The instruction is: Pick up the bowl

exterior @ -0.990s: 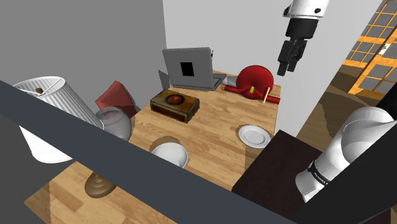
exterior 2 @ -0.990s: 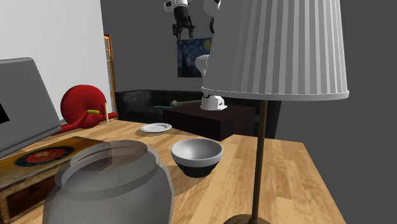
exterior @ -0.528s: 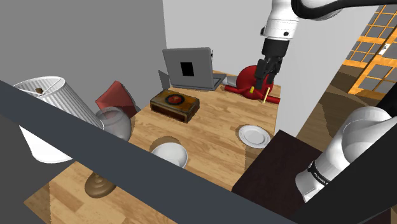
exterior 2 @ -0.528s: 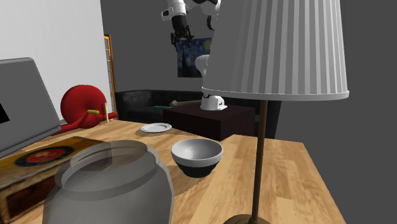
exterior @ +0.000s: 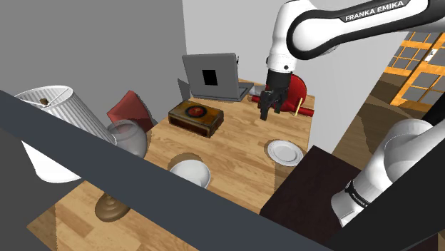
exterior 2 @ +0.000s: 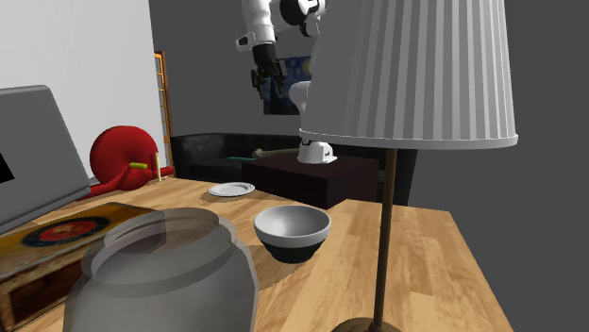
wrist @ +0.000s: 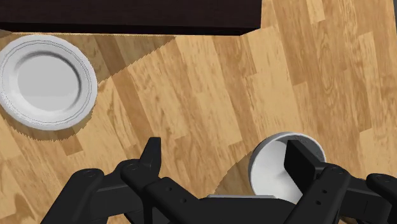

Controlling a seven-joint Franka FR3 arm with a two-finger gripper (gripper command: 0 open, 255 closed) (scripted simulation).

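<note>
The bowl [exterior: 190, 172], white inside and black outside, stands upright on the wooden table [exterior: 235, 146], near the lamp's base. A dark bar across the shoulder view hides its near side. In the second exterior view the bowl [exterior 2: 293, 231] sits mid-table. My black gripper [exterior: 269, 110] hangs open high above the part of the table by the plate and bowl, in front of the red thing, well away from the bowl and high over it [exterior 2: 261, 83]. In the wrist view the fingers stand apart around bare wood [wrist: 226, 159], and the bowl [wrist: 273, 168] shows beyond the fingertip [wrist: 299, 162].
A white plate [exterior: 285, 152] [wrist: 46, 79] lies near the dark stand [exterior: 299, 185]. A grey laptop [exterior: 212, 76], a red round thing [exterior: 298, 89] and a brown box [exterior: 195, 118] occupy the far end. A glass jar [exterior: 128, 137] and a white-shaded lamp [exterior: 53, 128] stand near the bowl.
The arm has swung down and towards the shoulder view's left, bringing the gripper lower, but still high above the part of the table by the plate and bowl. The fingers stayed apart.
</note>
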